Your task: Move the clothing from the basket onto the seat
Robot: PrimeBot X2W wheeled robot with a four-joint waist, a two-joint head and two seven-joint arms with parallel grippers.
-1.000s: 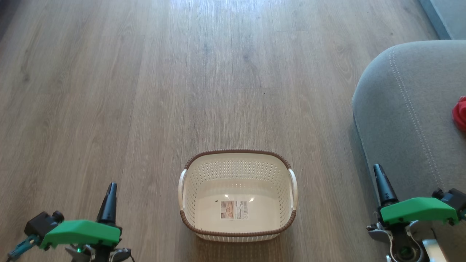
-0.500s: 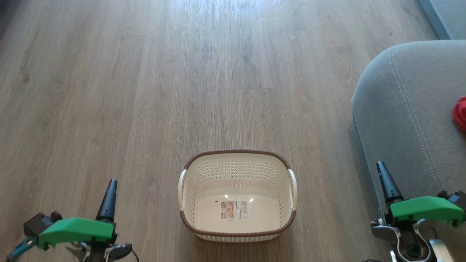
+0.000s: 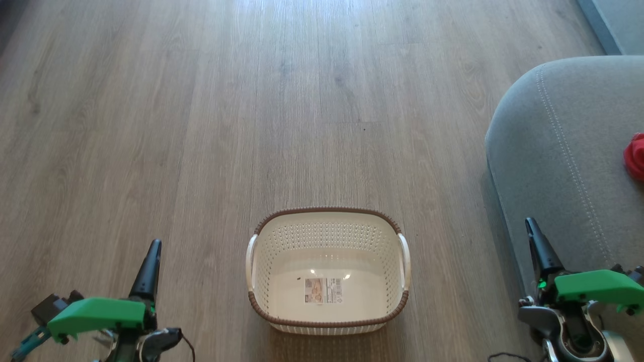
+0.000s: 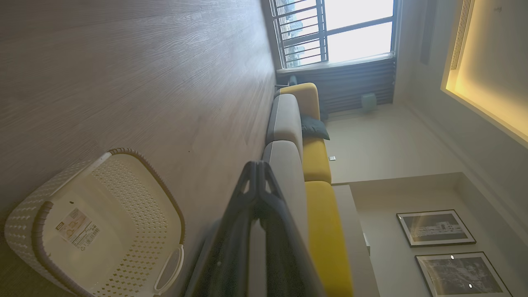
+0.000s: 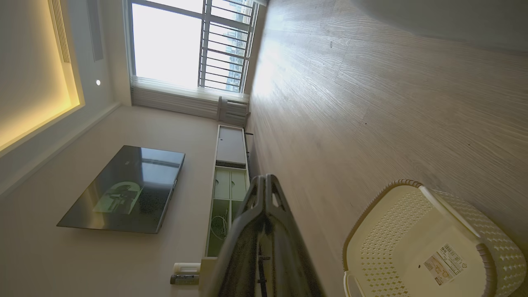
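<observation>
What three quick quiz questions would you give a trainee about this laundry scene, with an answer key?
1. True or false: the red clothing lies in the basket.
2. The basket stands on: A) the seat; B) the wood floor; C) a table.
3. Left gripper and right gripper: are the fingers open or shut?

Key:
1. False. The clothing lies on the seat, and the basket holds just its paper label.
2. B.
3. Both are shut, with the tips together and nothing between them.
</observation>
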